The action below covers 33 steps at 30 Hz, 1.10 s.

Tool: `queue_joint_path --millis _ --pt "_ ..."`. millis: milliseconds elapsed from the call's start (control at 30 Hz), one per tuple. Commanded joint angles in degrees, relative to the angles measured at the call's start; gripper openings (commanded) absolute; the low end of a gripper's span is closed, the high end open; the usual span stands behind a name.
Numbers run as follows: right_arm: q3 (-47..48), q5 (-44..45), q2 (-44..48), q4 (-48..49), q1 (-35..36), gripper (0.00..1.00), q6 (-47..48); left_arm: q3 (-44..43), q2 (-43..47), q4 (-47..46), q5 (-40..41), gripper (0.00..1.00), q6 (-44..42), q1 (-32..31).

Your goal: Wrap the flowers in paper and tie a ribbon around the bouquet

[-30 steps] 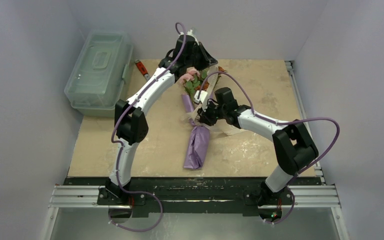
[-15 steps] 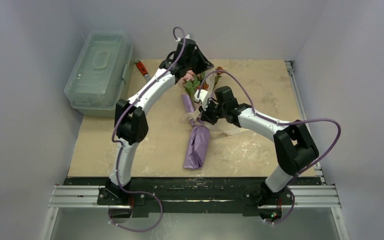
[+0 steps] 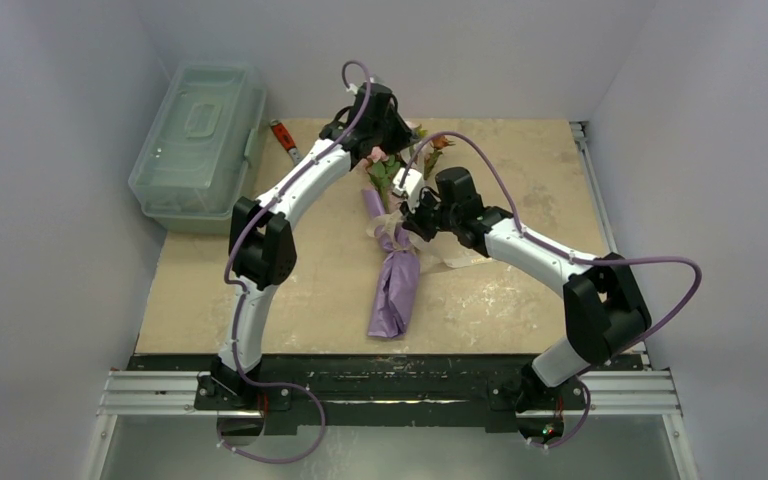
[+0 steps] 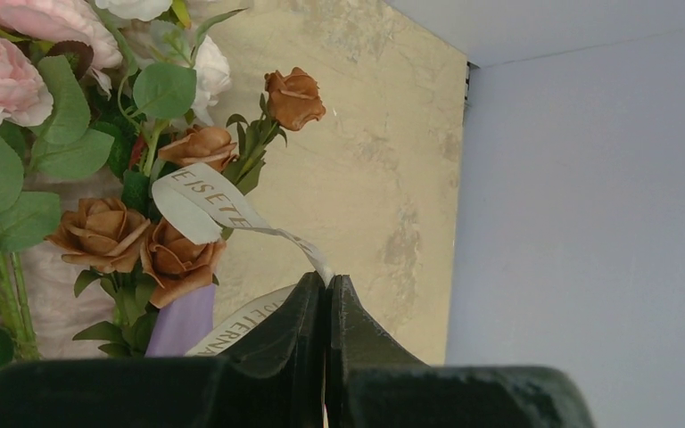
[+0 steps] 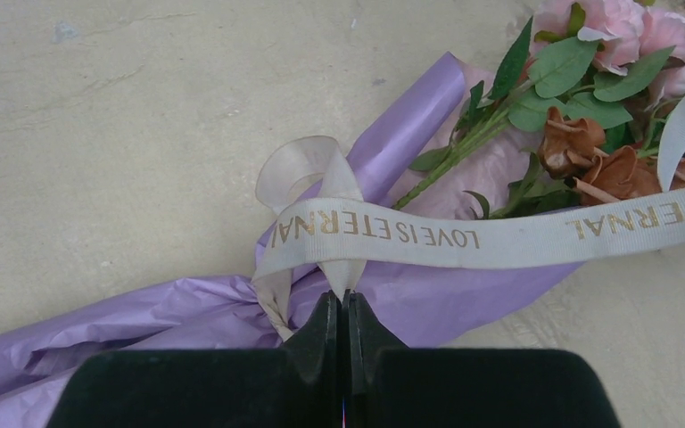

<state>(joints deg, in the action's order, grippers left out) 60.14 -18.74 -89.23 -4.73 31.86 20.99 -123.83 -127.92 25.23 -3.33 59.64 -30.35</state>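
Pale walls (image 3: 50, 250) enclose the tan bench (image 3: 520, 290). The bouquet (image 3: 397, 275) lies mid-bench, blooms (image 5: 624, 22) farthest. The ribbon (image 5: 464, 236) crosses its lilac paper (image 5: 428, 303); the right tool (image 5: 346, 299) pinches it there, the left tool (image 4: 327, 283) pinches it beside the blooms.

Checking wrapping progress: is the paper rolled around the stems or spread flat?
Rolled. The paper forms a crinkled lilac tube around the stems of the flowers, with the ribbon looped at its middle.
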Motion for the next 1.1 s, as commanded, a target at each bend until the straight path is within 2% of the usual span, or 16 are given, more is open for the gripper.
queue_joint_path --millis 0,233,267,333,367,400,433,467,567,733,833,900,1000,1067 --pt "-0.64 1.78 2.58 1.43 0.25 0.00 -0.73 0.92 3.14 -0.87 1.57 0.00 0.48 0.73" --pt "-1.95 1.94 3.83 3.13 0.22 0.00 -1.51 3.04 3.93 -0.48 -2.74 0.00 -1.73 0.95" --pt "-1.95 1.89 3.81 3.30 0.22 0.00 -1.79 3.30 4.05 -0.63 -3.83 0.04 -2.15 0.91" --pt "-1.93 1.74 3.72 3.72 0.22 0.00 -2.28 2.97 3.92 0.19 -5.61 0.15 -3.32 0.86" --pt "-1.95 1.65 3.71 4.09 0.22 0.00 -2.42 2.43 3.76 1.16 -6.11 0.24 -4.10 0.88" --pt "-2.02 1.61 3.79 4.38 0.22 0.00 -2.59 1.64 3.62 2.41 -6.42 0.35 -5.08 0.95" --pt "-2.08 1.53 3.76 4.53 0.22 0.00 -2.69 0.56 3.45 4.04 -6.79 0.53 -6.44 0.91" --pt "-2.13 1.45 3.72 4.53 0.22 0.00 -2.85 -0.86 3.08 5.95 -6.73 0.64 -7.75 0.91" --pt "-2.13 1.34 3.55 4.55 0.27 0.00 -2.97 -3.36 2.90 10.48 -6.67 0.75 -11.44 1.38" --pt "-2.13 1.51 3.62 4.56 0.22 0.00 -2.83 0.01 6.37 10.81 -6.60 0.80 -17.53 3.36" --pt "-2.31 1.48 3.80 4.43 0.23 0.00 -2.67 1.62 8.41 10.90 -6.06 0.80 -24.84 4.93" --pt "-2.17 1.47 3.87 4.02 0.22 0.00 -2.43 4.06 10.76 11.05 -4.06 0.80 -33.08 5.23" --pt "-1.68 0.99 3.95 2.71 0.22 0.00 -1.36 15.50 17.88 5.82 -1.16 0.81 -46.83 5.28" --pt "-1.44 0.48 4.05 2.01 0.22 0.00 -0.68 27.76 24.87 -4.76 -1.23 0.81 -54.35 5.87"
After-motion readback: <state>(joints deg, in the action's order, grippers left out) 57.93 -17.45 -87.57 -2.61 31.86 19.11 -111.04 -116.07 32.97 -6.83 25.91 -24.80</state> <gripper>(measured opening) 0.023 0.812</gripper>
